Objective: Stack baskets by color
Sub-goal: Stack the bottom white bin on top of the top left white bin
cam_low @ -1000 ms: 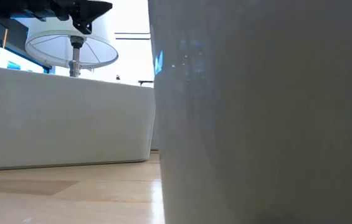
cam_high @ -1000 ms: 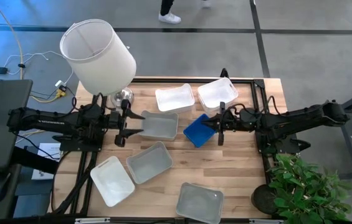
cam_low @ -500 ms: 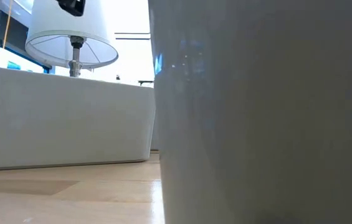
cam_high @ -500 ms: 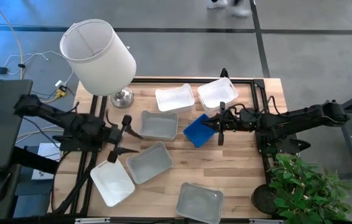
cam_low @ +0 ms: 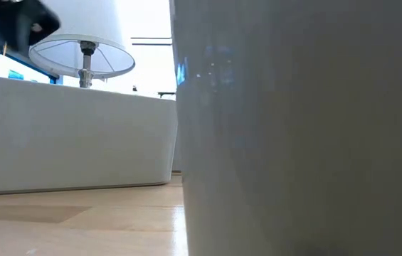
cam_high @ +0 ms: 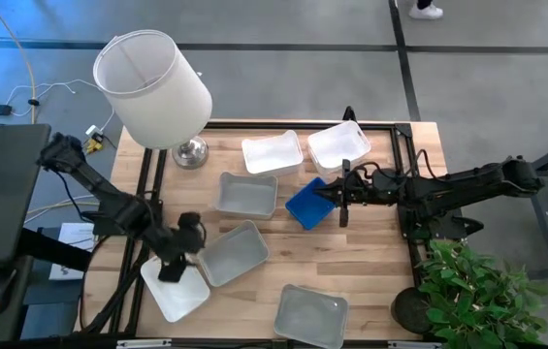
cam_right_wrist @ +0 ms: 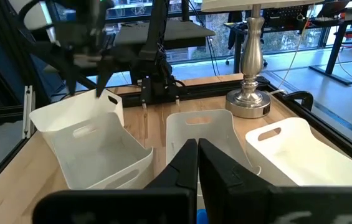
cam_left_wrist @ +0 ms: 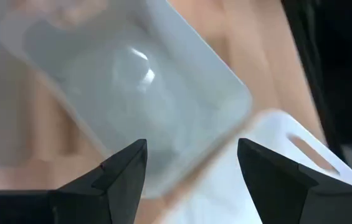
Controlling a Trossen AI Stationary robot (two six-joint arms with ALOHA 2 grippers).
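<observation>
- Over the near left part of the bench (cam_high: 370, 247), the left gripper (cam_high: 175, 260) hangs with its fingers spread and nothing between them, at the junction of a white basket (cam_high: 175, 283) and a grey basket (cam_high: 230, 253).
- Left wrist view: the grey basket (cam_left_wrist: 132, 99) lies ahead of the fingers, its rim just beside the white basket (cam_left_wrist: 275, 174), whose handle slot shows.
- At the bench centre right, the right gripper (cam_high: 342, 193) is pressed together, over the blue basket (cam_high: 308, 203). Whether it touches the basket cannot be told.
- Other baskets: a second grey basket (cam_high: 248, 194) at centre, a third grey basket (cam_high: 310, 315) at the near edge, and two white baskets (cam_high: 273, 152) (cam_high: 338, 144) at the far edge beside the lamp (cam_high: 153, 89). All sit apart; no same-colour stack is visible.
- Handling, as judged: the baskets look like thin moulded plastic, so light, fairly stiff, with some flex at the walls. They will likely slide on the wood if nudged.
- Grip point, as judged: pinch one wall over the rim, preferably a short end at the handle slot. The smooth plastic may slip, and a one-sided grip will let the basket tilt.
- Stacking, as judged: align the rims squarely so the tapered walls nest.
</observation>
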